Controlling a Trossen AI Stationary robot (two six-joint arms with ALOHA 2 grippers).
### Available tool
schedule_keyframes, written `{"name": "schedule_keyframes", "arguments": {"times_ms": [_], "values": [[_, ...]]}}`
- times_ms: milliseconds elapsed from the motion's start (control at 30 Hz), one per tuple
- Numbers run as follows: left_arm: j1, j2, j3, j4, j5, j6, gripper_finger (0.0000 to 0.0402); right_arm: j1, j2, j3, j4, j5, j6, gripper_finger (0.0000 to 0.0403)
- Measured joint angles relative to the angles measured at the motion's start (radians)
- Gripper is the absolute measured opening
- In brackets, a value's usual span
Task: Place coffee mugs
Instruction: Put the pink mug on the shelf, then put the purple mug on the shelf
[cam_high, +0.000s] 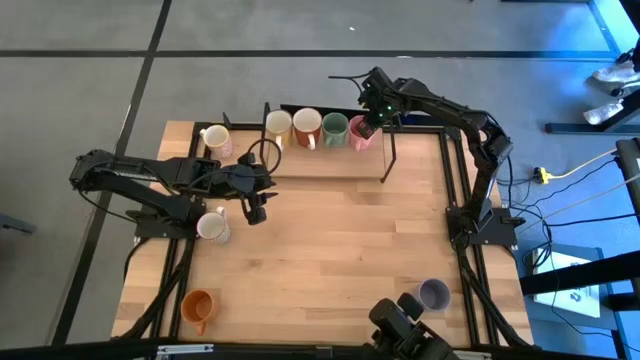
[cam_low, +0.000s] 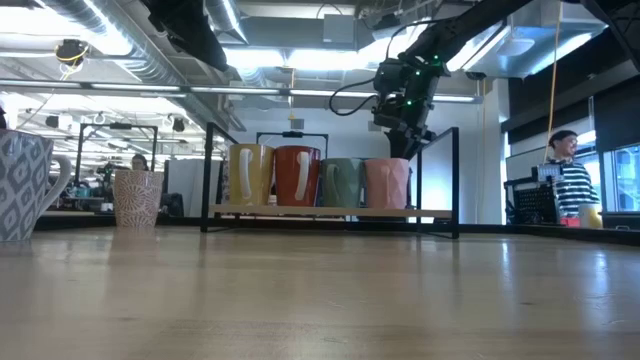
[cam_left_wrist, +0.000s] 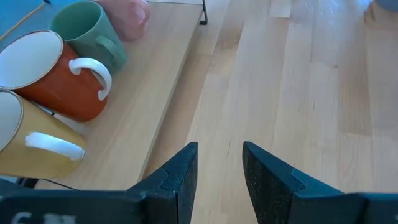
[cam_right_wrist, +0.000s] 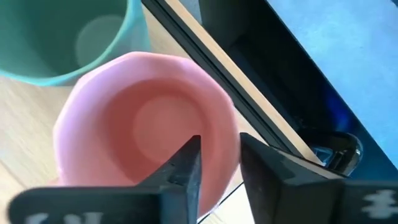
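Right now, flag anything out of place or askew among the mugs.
Nothing is tipped, spilled or broken. Four mugs stand upright in a row on the shelf; the right gripper straddles the pink mug's rim. The patterned mug, white mug, orange mug and purple-grey mug stand off the shelf.

Four mugs (cam_high: 320, 128) stand in a row on the shelf (cam_high: 330, 165) at the worktop's (cam_high: 330, 250) far edge; four more mugs sit apart, left and near.
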Motion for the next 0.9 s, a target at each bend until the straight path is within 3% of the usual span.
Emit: {"name": "schedule_keyframes", "arguments": {"times_ms": [233, 467, 700, 900], "values": [[0.0, 0.0, 0.0, 0.0, 0.0, 0.0, 0.0121, 0.001, -0.018, 0.0, -0.009, 0.042, -0.029, 0.0142], [0.0, 0.0, 0.0, 0.0, 0.054, 0.004, 0.0121, 0.045, -0.159, -0.001, -0.032, 0.035, -0.026, 0.0149], [0.0, -0.006, 0.0, -0.024, 0.068, -0.039, 0.0124, 0.23, -0.335, -0.001, -0.056, 0.03, -0.009, 0.015], [0.0, -0.024, -0.001, -0.066, 0.075, -0.078, 0.0155, 0.458, -0.462, -0.054, -0.087, 0.029, 0.08, 0.015]]}}
